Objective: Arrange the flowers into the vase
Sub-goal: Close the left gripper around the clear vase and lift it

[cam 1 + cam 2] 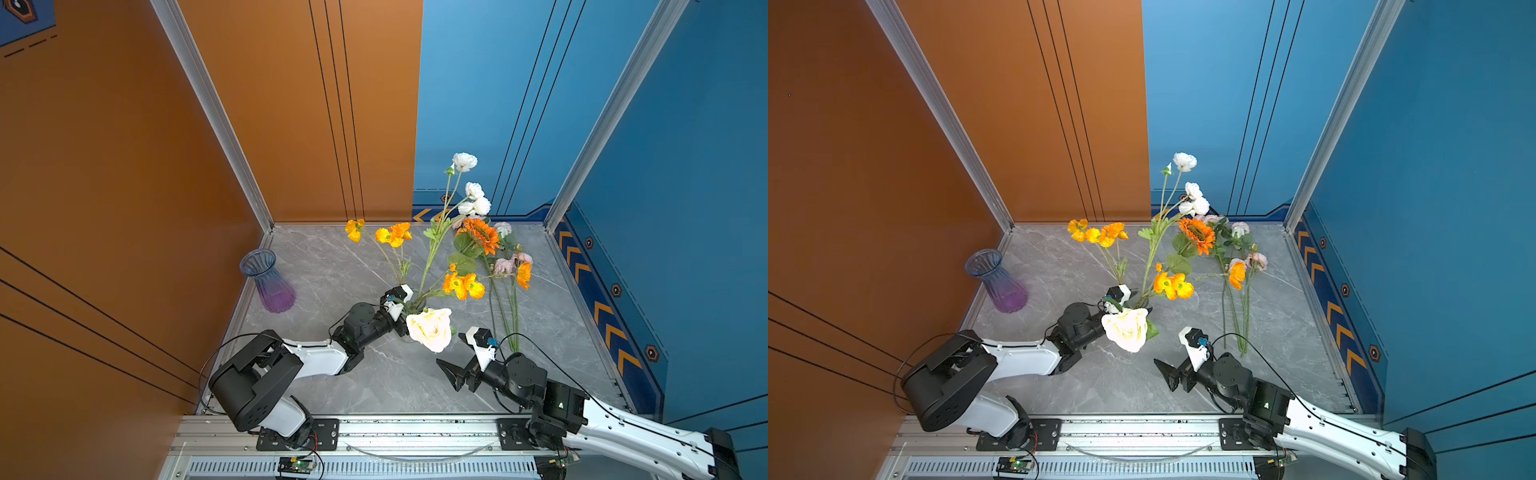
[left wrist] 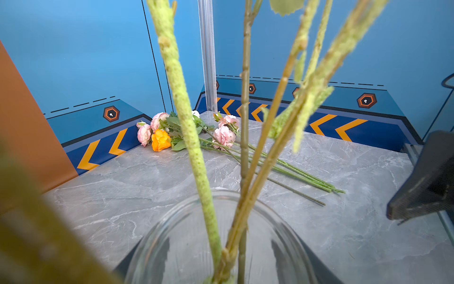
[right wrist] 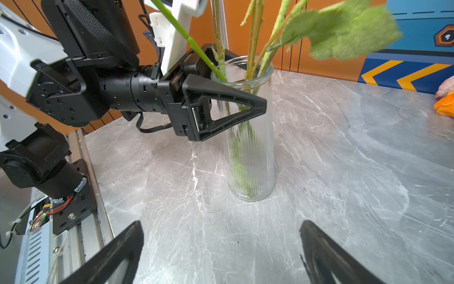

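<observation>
A clear ribbed glass vase [image 3: 250,147] stands mid-table, its rim [image 2: 177,209] close under the left wrist camera. It holds several flowers: orange blooms [image 1: 392,235], white blooms [image 1: 464,161] and a cream rose [image 1: 430,330] that hides most of the vase in both top views. My left gripper [image 3: 245,98] is shut on the vase's upper part, one finger [image 3: 221,103] on each side. More flowers [image 1: 505,266] with pink and orange blooms [image 2: 159,140] lie on the table at the back right. My right gripper [image 1: 457,376] hangs open over bare table in front of the vase.
A second vase [image 1: 268,280], blue and purple glass, stands without flowers at the back left by the orange wall. Walls close the grey marble table [image 1: 332,270] on the left, back and right. An aluminium rail [image 1: 415,428] carrying both arm bases runs along the front edge.
</observation>
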Controlling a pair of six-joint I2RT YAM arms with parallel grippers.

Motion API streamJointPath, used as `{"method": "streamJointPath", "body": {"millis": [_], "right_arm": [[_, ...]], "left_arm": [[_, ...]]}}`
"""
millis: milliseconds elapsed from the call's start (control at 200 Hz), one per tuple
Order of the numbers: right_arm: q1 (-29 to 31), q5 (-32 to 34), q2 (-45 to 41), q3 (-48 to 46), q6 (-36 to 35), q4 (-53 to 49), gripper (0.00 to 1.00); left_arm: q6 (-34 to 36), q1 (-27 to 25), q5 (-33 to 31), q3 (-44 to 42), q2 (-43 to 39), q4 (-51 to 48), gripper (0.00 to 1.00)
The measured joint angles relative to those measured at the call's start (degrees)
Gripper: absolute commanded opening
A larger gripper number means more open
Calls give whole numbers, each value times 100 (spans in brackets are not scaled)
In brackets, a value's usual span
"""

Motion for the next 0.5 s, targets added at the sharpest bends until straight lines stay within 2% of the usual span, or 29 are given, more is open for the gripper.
{"method": "streamJointPath", "body": {"millis": [180, 500], "right_arm": [[-400, -116, 286, 291, -17, 94, 100], [-938, -181, 822, 1237, -22, 46, 100]], "left_arm": [[-149, 42, 109, 111, -188, -431, 42], [-127, 162, 125, 861, -852, -1631, 42]]}}
